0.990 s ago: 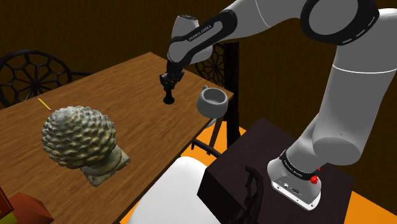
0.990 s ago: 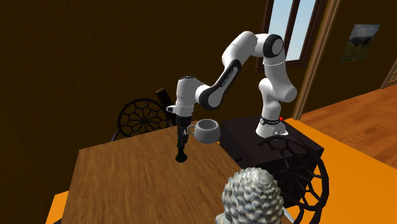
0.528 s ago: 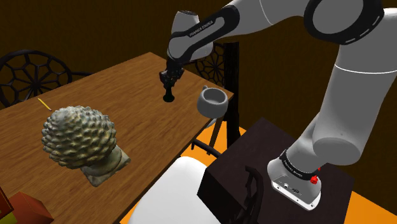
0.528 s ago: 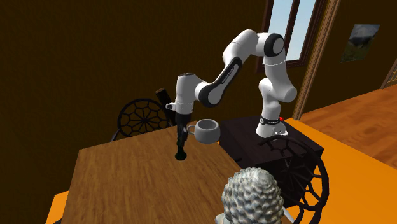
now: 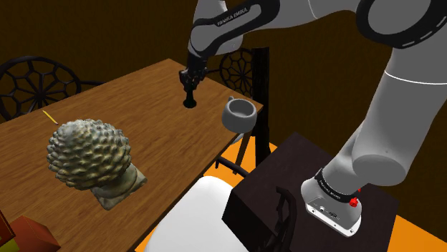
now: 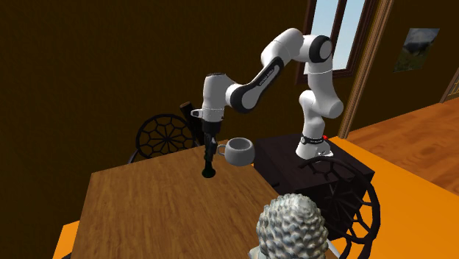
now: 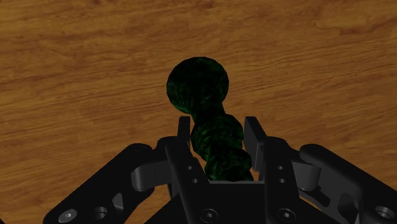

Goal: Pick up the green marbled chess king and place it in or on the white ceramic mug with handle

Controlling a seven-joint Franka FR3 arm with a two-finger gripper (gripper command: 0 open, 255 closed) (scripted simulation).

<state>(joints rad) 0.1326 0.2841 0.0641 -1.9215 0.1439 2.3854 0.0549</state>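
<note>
Dark brown walls close around a wooden worktop, with a window high in the second exterior view's right. The black gripper points straight down and is clamped on the upper end of the dark green marbled chess king. In the wrist view the fingers press the piece's stem from both sides and its round base faces the wood grain below. The king hangs upright close over the worktop; whether its base is clear of the wood cannot be told. A pale mug stands near the worktop's corner, toward the dark stand, beside the king but apart from it, its handle turned toward the piece in the second exterior view. A knobbly stone-coloured bust sits well away from both.
</note>
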